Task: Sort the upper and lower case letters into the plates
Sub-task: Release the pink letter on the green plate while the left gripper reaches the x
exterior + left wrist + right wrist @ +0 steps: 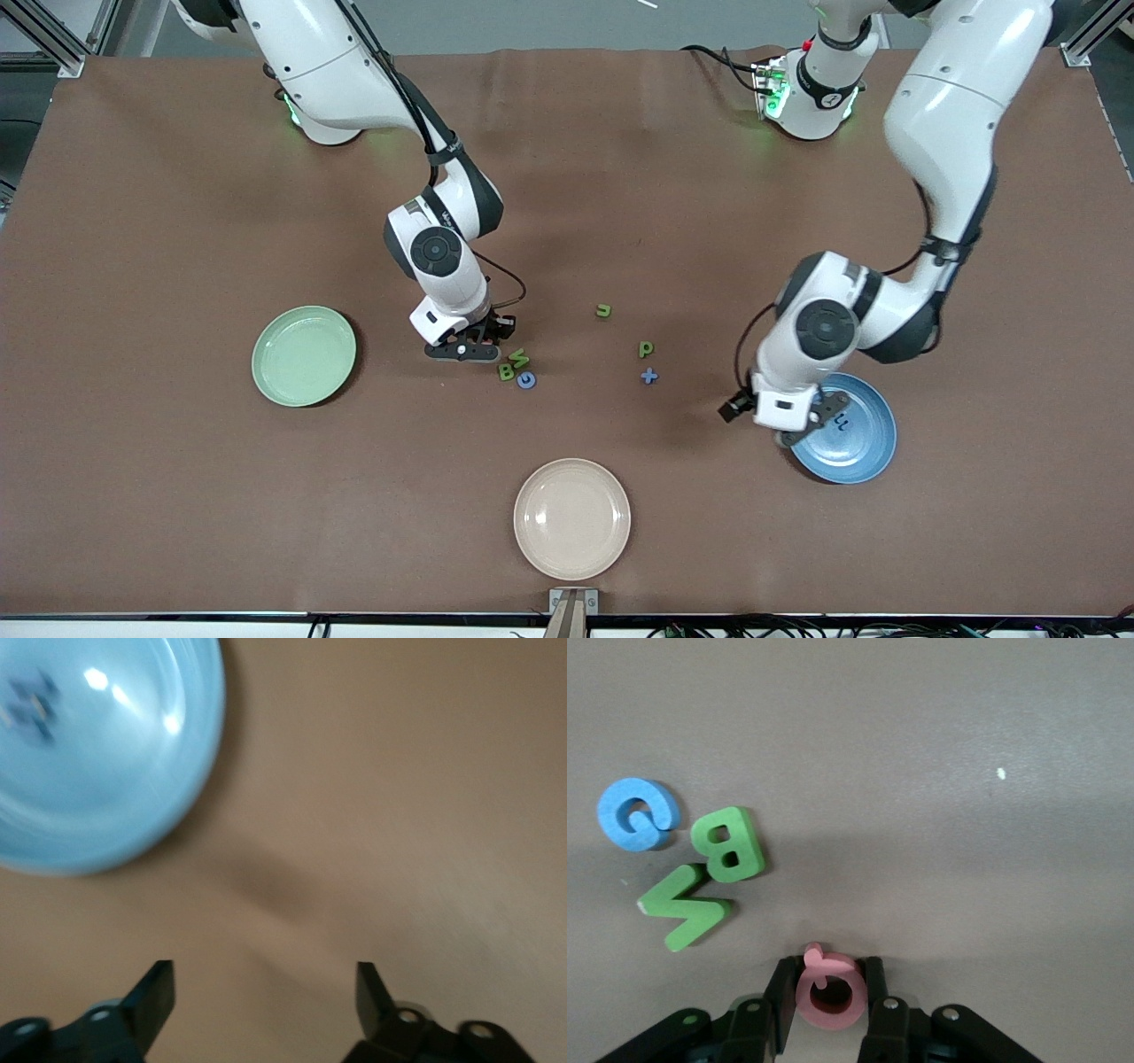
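My right gripper (462, 352) is low over the table between the mint green plate (304, 356) and a cluster of letters. It is shut on a pink Q (829, 990). The cluster is a green B (726, 843), a green N (684, 908) and a blue G (636, 813). A green u (603, 310), a green P (646, 349) and a blue t (649, 377) lie nearer the left arm's end. My left gripper (266, 988) is open and empty beside the blue plate (864, 456), over bare table. The plate holds a dark blue letter (842, 424).
A beige plate (572, 518) sits near the table's front edge, nearer the front camera than the letters. The brown table (177, 221) is bare around the plates.
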`<state>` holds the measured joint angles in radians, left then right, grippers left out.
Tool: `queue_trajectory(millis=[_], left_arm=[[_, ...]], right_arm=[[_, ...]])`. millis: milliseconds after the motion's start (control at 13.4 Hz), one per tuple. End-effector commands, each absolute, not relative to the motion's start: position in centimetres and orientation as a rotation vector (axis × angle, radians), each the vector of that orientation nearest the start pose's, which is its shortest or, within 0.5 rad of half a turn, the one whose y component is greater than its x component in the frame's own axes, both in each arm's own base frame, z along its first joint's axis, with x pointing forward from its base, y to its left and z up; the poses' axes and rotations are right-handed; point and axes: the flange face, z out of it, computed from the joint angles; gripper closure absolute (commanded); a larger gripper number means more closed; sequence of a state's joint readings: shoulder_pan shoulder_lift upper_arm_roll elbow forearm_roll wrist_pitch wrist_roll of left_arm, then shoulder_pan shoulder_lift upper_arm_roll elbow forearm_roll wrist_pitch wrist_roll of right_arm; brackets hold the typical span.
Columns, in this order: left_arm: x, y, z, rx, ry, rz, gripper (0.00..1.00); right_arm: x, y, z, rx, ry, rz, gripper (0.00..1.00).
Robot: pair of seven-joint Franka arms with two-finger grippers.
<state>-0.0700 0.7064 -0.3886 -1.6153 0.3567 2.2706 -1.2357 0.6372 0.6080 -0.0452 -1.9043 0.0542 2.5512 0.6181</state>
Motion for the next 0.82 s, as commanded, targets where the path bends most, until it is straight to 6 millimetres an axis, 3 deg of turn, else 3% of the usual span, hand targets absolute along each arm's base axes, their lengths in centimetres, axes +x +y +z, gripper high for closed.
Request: queue_trajectory(millis=[0, 149, 223, 446, 595, 744], left_arm=[[63.7, -31.9, 21.5, -2.962, -1.084, -0.024, 0.19], [62.4, -34.4, 20.7, -2.95, -1.108, -0.009, 0.24], [61.6, -35.7, 20.1, -2.941, -1.116, 0.003, 0.26], [60.6, -36.9, 18.3, -2.926, -1.134, 0.032, 0.32], [60.3, -38.5, 17.9, -2.924, -1.161, 0.031, 0.36], [60.0, -39.1, 17.4, -2.919, -1.17, 0.04, 0.4]], right_arm=[[54.8, 30.3, 21.7, -3.158, 0.04, 0.01, 1.0], [57.2, 23.5, 25.4, -3.157, -0.041, 0.05, 1.0], [57.5, 20.2, 26.1, -3.151, -0.099, 0.05, 1.0], [56.8, 9.8, 24.7, -3.134, -0.246, 0.075, 1.0], [55.7, 5.6, 22.8, -3.13, -0.247, 0.116, 1.0], [54.7, 3.6, 21.5, -3.126, -0.229, 0.171, 1.0]])
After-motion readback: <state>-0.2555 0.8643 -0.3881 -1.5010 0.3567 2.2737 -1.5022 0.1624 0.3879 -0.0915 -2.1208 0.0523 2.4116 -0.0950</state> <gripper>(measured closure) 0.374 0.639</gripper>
